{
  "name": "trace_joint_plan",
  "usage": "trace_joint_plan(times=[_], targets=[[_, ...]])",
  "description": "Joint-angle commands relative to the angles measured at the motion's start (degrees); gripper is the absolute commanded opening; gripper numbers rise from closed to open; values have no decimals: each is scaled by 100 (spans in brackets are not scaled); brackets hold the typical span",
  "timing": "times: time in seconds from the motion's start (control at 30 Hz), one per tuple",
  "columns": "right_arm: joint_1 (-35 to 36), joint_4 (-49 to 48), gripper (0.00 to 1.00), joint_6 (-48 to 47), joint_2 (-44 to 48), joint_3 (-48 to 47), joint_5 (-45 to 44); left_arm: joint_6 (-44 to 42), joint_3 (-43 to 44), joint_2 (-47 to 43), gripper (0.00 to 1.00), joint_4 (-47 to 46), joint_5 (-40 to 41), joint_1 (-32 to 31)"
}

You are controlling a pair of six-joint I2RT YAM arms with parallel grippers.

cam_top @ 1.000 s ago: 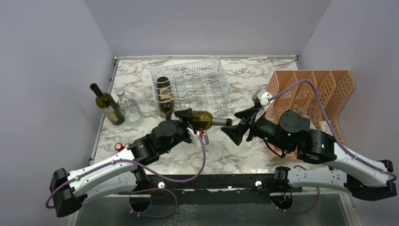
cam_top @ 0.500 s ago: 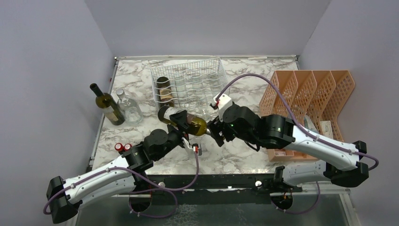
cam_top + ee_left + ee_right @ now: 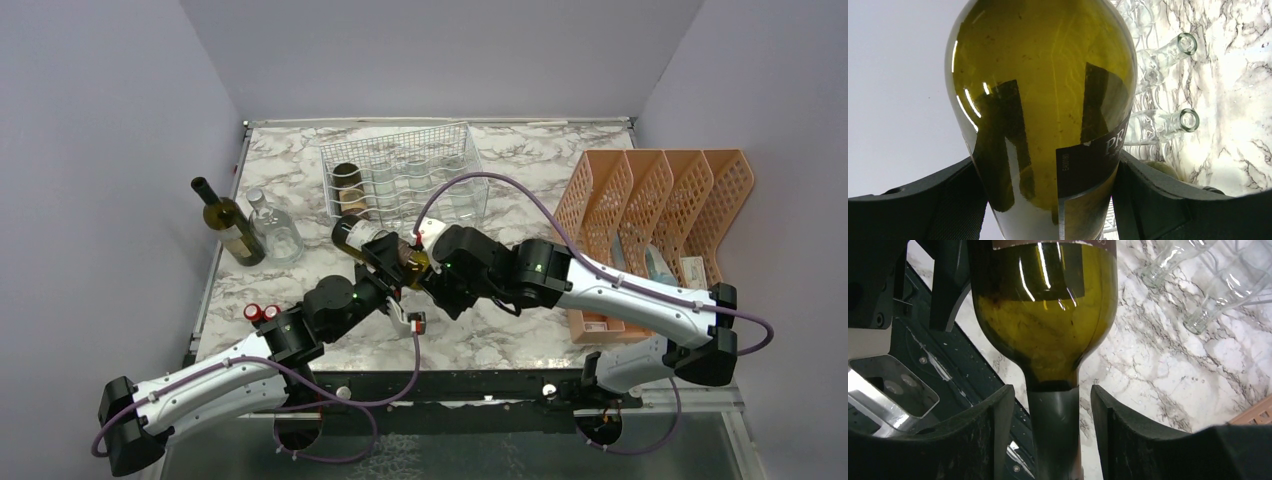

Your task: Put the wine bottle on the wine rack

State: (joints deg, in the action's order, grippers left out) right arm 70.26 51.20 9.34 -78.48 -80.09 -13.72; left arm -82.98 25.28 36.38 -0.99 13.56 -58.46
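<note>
Two-arm hold at frame centre: wine bottle [image 3: 365, 241] tilted, base toward wine rack [image 3: 460, 150] just above, probably for sliding in. Left jaws clamped on body; right jaws open, straddling neck, likely to steady.

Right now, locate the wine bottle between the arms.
Top view: the wine bottle is left of centre, in front of the wine rack, body in the left gripper, neck inside the right gripper.
</note>
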Motion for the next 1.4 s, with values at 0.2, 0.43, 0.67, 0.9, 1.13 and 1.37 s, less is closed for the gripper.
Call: trace_joint_plan(times=[0.2, 0.43, 0.67, 0.9, 1.13, 1.37], targets=[[-164, -614, 53, -214, -188, 145, 808, -309, 102, -235, 0, -647, -3, -6], [-376, -738, 43, -197, -223, 280, 949, -192, 185, -249, 0, -646, -16, -8], [-410, -796, 17, -207, -144, 376, 965, -10, 258, -264, 0, -633, -91, -8], [-435, -889, 1, -197, -17, 371, 599, 36, 216, -255, 63, -604, -68, -3], [-468, -1038, 1, 14, 201, 391, -268, 101, 223, -207, 99, -429, -37, -8], [-656, -1172, 1, 200, 371, 456, -876, 212, 245, -273, 99, -358, -99, -8]])
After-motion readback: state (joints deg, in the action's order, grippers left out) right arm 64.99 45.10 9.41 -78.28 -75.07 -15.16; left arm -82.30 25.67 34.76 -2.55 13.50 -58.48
